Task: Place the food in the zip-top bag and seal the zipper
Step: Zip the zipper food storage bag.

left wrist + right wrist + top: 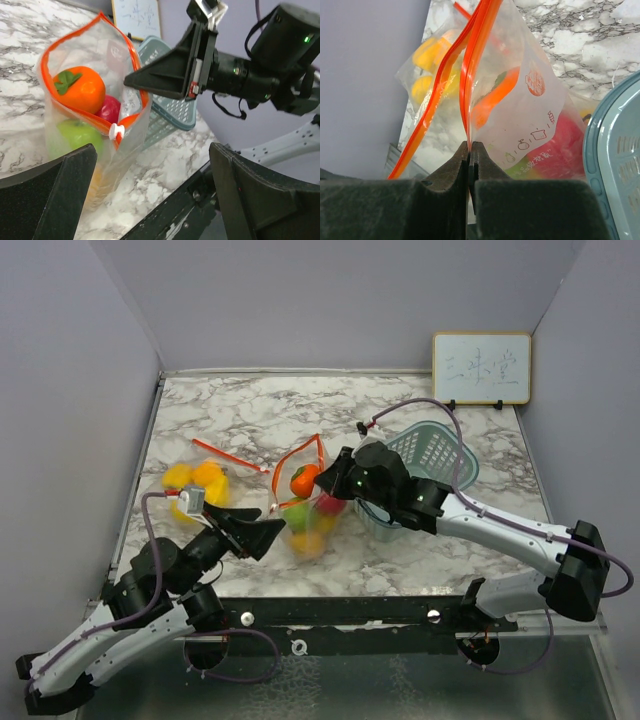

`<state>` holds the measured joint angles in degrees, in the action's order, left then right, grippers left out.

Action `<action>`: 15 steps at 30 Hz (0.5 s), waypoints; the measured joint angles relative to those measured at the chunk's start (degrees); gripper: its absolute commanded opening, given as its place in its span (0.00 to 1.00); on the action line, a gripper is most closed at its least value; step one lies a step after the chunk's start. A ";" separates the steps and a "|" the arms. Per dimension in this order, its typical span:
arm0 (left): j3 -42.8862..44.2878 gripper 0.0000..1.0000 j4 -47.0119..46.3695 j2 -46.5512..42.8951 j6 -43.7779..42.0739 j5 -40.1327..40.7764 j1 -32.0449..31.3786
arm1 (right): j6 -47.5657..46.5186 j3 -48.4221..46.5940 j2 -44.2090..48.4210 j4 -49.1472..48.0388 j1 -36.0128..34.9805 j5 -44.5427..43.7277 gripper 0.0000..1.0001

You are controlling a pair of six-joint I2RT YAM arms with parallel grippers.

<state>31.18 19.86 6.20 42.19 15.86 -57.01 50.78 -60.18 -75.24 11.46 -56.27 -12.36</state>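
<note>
A clear zip-top bag (308,512) with an orange zipper stands mid-table, its mouth open. Inside lie an orange fruit (82,90), a red one (110,109) and a green one (77,135). A white slider (116,131) sits at the zipper's near end. My right gripper (335,480) is shut on the bag's zipper edge (469,100) and holds it up; it also shows in the right wrist view (470,149). My left gripper (268,533) is open and empty, just left of the bag, its jaws wide apart in the left wrist view (150,190).
A second clear bag with yellow fruits (198,485) lies at the left. A teal mesh basket (440,445) stands behind my right arm. A small whiteboard (481,367) leans on the back wall. Grey walls close in the table.
</note>
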 measured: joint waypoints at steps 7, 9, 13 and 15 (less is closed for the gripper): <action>-0.24 0.86 1.25 7.54 -4.74 -2.25 0.00 | 0.66 -2.23 -3.10 -1.25 0.00 -0.68 0.02; -1.05 0.79 1.68 7.52 -5.22 -1.64 0.00 | 0.66 -2.27 -3.08 -1.42 0.00 -0.68 0.02; -1.81 0.69 1.92 7.17 -5.62 0.90 0.00 | 0.63 -2.25 -2.71 -1.62 0.00 -0.68 0.02; -2.12 0.68 1.97 6.80 -5.57 2.71 0.00 | 0.61 -2.25 -2.12 -1.62 0.00 -0.66 0.02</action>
<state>29.06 21.82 12.99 36.62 18.57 -57.01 51.40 -62.43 -77.36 9.85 -56.27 -13.02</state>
